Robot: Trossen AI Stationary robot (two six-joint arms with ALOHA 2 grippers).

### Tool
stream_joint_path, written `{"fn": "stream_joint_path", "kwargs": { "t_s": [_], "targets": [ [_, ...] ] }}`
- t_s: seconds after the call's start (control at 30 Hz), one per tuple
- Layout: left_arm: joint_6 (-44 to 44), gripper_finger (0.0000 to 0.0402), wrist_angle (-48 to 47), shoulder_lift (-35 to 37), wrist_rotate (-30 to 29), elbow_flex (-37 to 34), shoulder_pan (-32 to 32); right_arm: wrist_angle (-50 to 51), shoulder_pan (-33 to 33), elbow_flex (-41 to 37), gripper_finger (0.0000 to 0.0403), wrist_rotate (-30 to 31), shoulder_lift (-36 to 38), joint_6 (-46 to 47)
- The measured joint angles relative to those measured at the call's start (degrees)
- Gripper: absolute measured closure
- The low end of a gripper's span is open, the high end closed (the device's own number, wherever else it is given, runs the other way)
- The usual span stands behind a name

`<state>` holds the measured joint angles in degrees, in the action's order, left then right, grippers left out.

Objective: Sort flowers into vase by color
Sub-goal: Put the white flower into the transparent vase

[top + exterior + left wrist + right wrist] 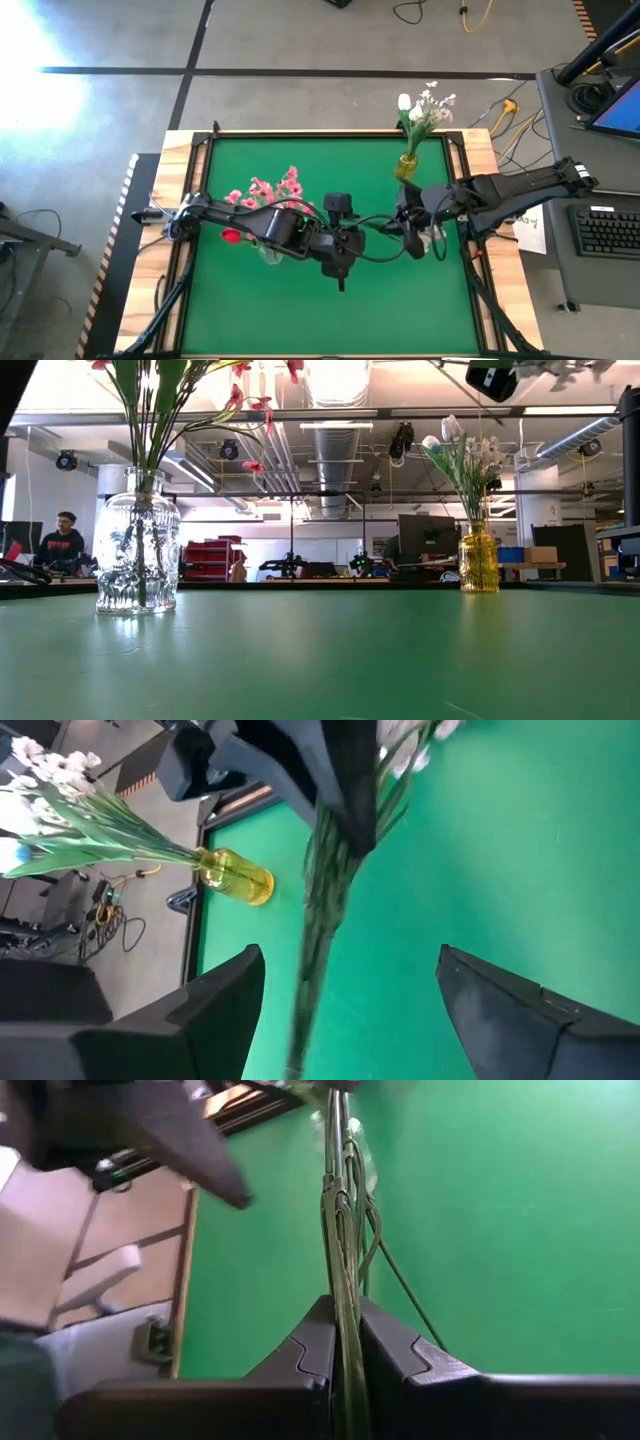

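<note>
Flowers nearly sorted, one bunch passing between the arms

Sorting looks well advanced. On the green counter, the clear glass vase stands at about nine o'clock from the middle in the high view and holds pink blossom sprays, with a red bloom beside it whose place, in or out of the vase, cannot be told. The yellow vase stands at about one o'clock near the far edge and carries the white flowers with their green leaves.

What appears left is a single bunch of thin green stems, held above the counter's middle. The right gripper has its jaws closed on these stems. The left gripper, reaching in from nine o'clock, has its jaws spread wide on either side of the same bunch without pressing on it. The blooms on this bunch look pale in the left wrist view, though blurred, so the yellow vase seems their likely home. No loose flowers lie on the counter.
</note>
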<state>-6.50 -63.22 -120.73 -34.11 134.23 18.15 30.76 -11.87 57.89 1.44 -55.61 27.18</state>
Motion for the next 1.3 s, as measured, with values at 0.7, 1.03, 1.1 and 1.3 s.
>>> {"fn": "stream_joint_path", "kwargs": {
  "t_s": [0.7, 1.03, 1.1, 1.3],
  "targets": [
    [2.36, 0.0313, -2.82, -0.10, 0.13, -0.02, 0.00, 0.20, -0.27, 0.00, 0.0380, -3.19, 0.04, 4.25],
    [2.56, 0.0374, -2.87, -0.10, 0.02, -0.02, -0.02, 0.15, -0.27, 0.00, 0.0380, -3.45, 0.07, 4.80],
    [2.56, 0.0382, -2.87, -0.10, 0.04, -0.02, -0.02, 0.16, -0.27, 0.00, 0.0380, -3.91, 0.07, 4.82],
    [2.67, 0.0379, -2.85, -0.10, 0.04, -0.02, 0.02, -0.10, -0.27, 0.00, 0.0380, -4.44, 0.07, 4.86]
  ]
}}
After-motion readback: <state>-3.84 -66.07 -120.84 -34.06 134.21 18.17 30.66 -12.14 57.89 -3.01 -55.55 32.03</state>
